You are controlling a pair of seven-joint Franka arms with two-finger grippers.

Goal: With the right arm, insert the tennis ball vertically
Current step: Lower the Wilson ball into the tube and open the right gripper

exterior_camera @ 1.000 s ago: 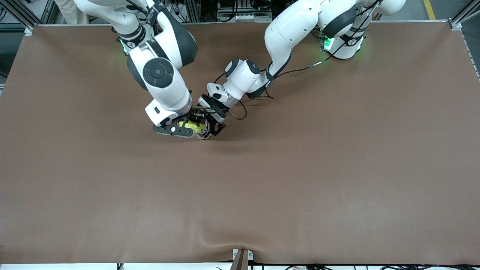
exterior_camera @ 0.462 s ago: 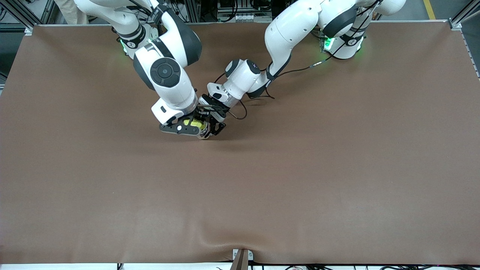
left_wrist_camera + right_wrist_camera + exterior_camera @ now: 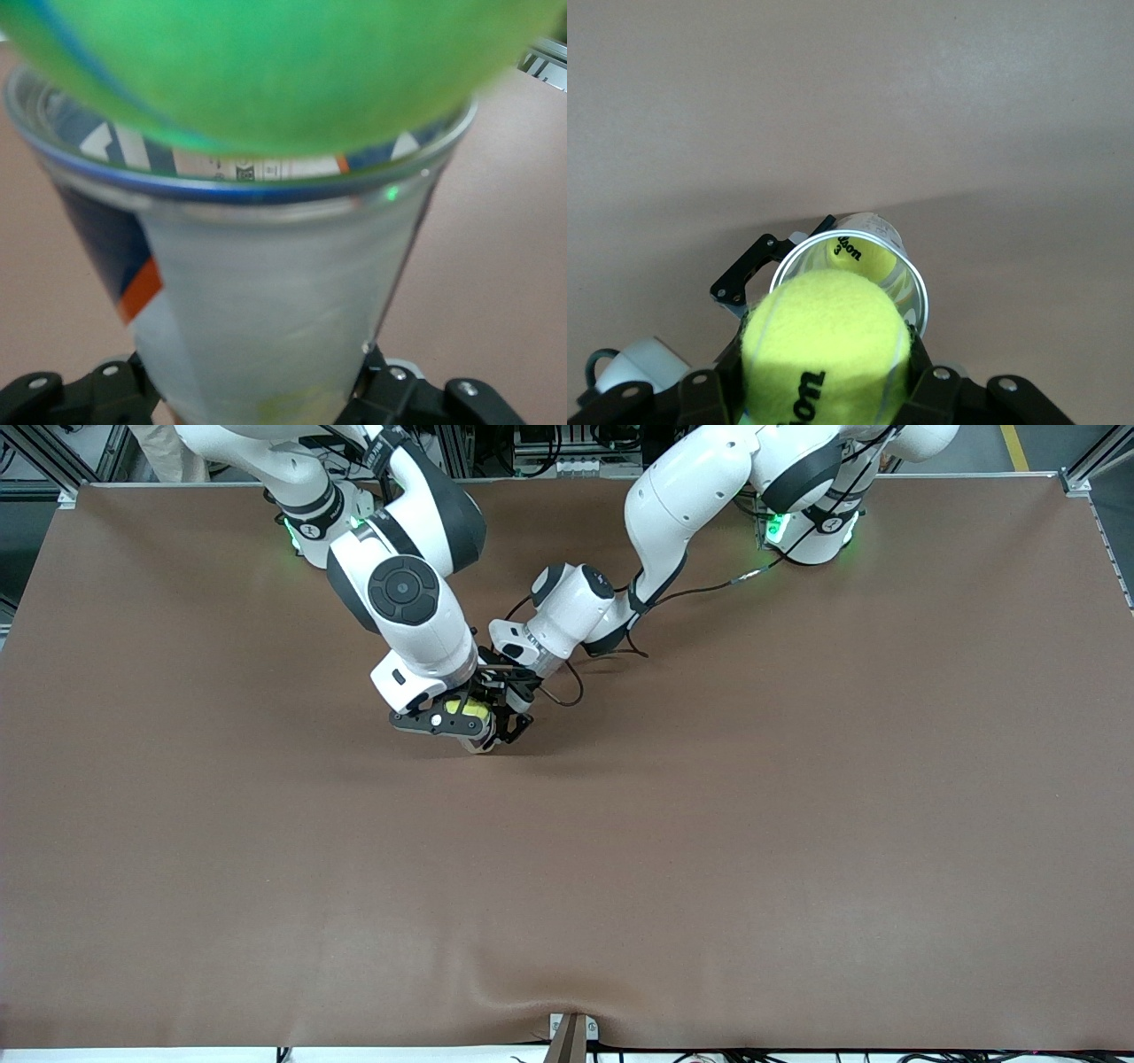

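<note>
your right gripper [image 3: 454,716] is clamping the tennis ball [image 3: 824,343] just over the rim of the clear ball can [image 3: 873,266], which your left gripper [image 3: 503,717] is gripping upright. one ball is already lying at the bottom; this one is not yet in, so lowering and releasing are remaining.

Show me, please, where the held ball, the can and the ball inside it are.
held ball [image 3: 824,341], right wrist view, its felt top.
can [image 3: 914,282], right wrist view, its clear rim.
inner ball [image 3: 864,258], right wrist view, its printed face.
</note>
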